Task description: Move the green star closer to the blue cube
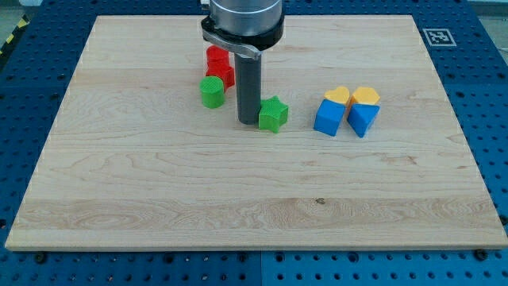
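The green star (273, 114) lies near the middle of the wooden board (159, 199). The blue cube (328, 117) sits to its right, with a clear gap between them. My tip (249, 121) stands at the star's left side, touching it or nearly so. The dark rod rises from there to the arm's head at the view's top.
A blue triangular block (363, 119) sits right of the blue cube. Two yellow blocks (337, 96) (366, 96) sit just behind the blue ones. A green cylinder (212, 91) and two red blocks (219, 67) lie left of the rod. A marker tag (436, 36) is at the top right.
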{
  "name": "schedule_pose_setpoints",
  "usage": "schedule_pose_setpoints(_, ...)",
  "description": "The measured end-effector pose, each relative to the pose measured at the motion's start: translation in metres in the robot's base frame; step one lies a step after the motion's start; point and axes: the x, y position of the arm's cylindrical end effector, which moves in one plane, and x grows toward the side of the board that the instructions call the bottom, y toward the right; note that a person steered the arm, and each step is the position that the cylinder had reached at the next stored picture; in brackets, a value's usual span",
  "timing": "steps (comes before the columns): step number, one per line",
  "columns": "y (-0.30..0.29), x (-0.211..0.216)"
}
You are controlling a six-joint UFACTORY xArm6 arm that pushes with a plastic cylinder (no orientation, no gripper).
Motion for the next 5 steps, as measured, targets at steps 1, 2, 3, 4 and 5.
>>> schedule_pose_setpoints(1, 0.000, 0.030)
schedule_pose_setpoints(2, 0.001, 0.033)
schedule_pose_setpoints(3, 0.009, 0.032)
schedule_pose_setpoints(4, 0.011, 0.030)
schedule_pose_setpoints(5, 0.011, 0.030)
